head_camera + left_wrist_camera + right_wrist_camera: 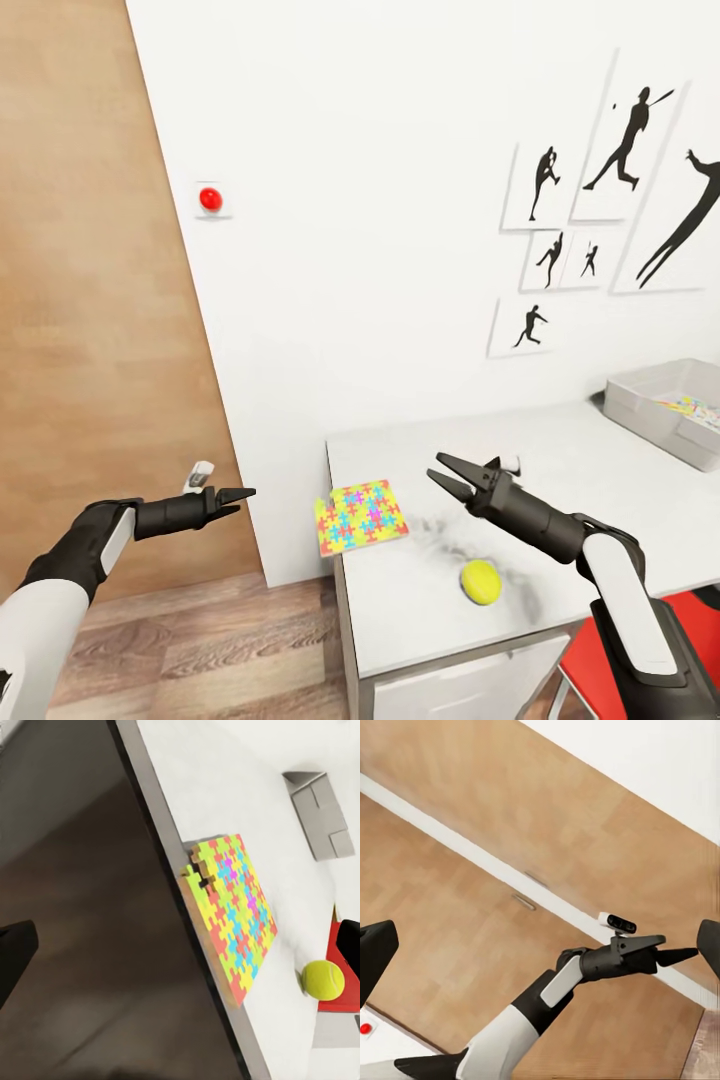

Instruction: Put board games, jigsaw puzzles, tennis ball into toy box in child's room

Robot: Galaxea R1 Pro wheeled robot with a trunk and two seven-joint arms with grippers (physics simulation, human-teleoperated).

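- The right gripper (447, 478) hovers over the table (600, 470), jaws spread, empty.
- The left gripper (240, 497) hangs off the table's end, jaws spread open.
- A puzzle (360, 515) overhangs the left edge; the ball (481, 582) lies nearby.
- The tray (640, 410) sits far right.

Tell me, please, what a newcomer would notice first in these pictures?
Probably the bright jigsaw puzzle box, overhanging the table's left edge, with the yellow tennis ball nearby on the tabletop. The open right gripper hangs above the table between them, and the grey toy box sits at far right.
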